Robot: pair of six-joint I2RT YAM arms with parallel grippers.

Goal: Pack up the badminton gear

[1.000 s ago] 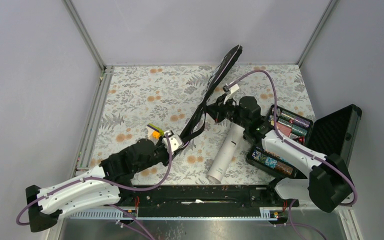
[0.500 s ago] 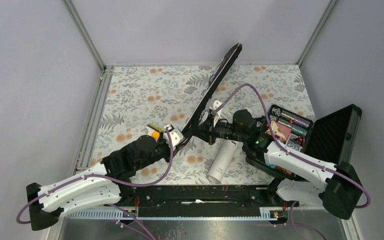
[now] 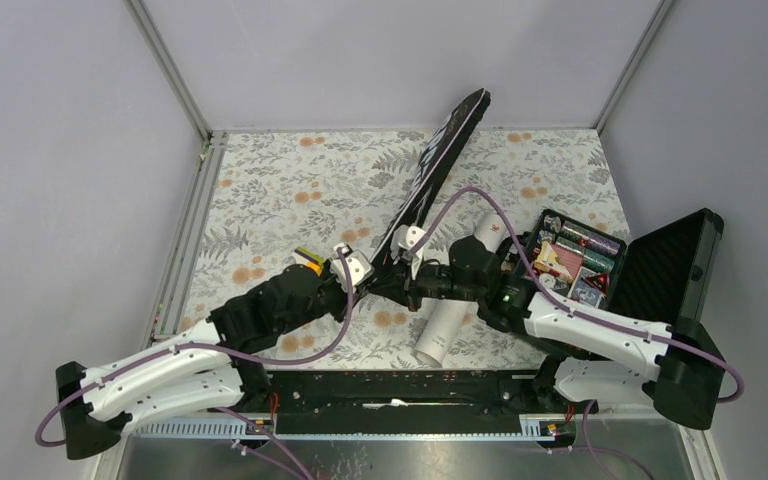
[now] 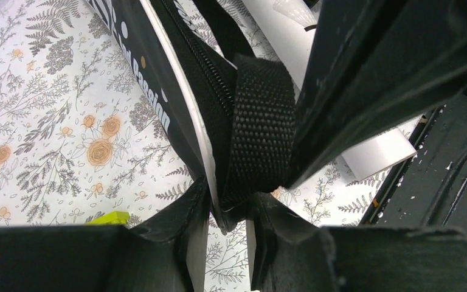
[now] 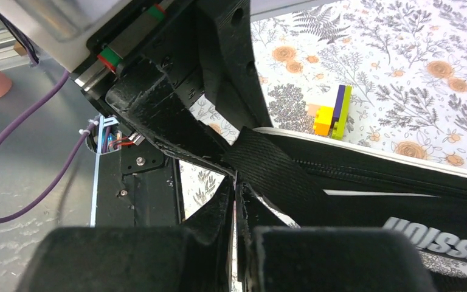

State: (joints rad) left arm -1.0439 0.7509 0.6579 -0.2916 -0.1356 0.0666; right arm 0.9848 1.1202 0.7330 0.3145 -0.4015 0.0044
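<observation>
The black racket bag [image 3: 438, 165] stands on its edge, running from the far wall down to the table's middle. My left gripper [image 3: 368, 276] is shut on the bag's narrow near end [image 4: 219, 152]. My right gripper [image 3: 407, 281] is right beside it, jaws pressed together on the bag's woven black strap [image 5: 273, 165], which also shows in the left wrist view [image 4: 261, 121]. The long white tube [image 3: 444, 325] lies under my right arm and shows in the left wrist view [image 4: 377, 155]. No rackets show. I cannot make out any loose shuttlecocks.
An open black hard case [image 3: 660, 265] with colourful foil-wrapped items [image 3: 572, 250] stands at the right. A small yellow, orange and purple brick toy [image 3: 309, 261] lies left of the bag's near end, also in the right wrist view [image 5: 333, 113]. The black base rail [image 3: 410, 390] runs along the near edge.
My right gripper has slid along the bag from its middle to its near end, next to my left gripper. The bag's far end shifted slightly. More of the tube's far end shows.
</observation>
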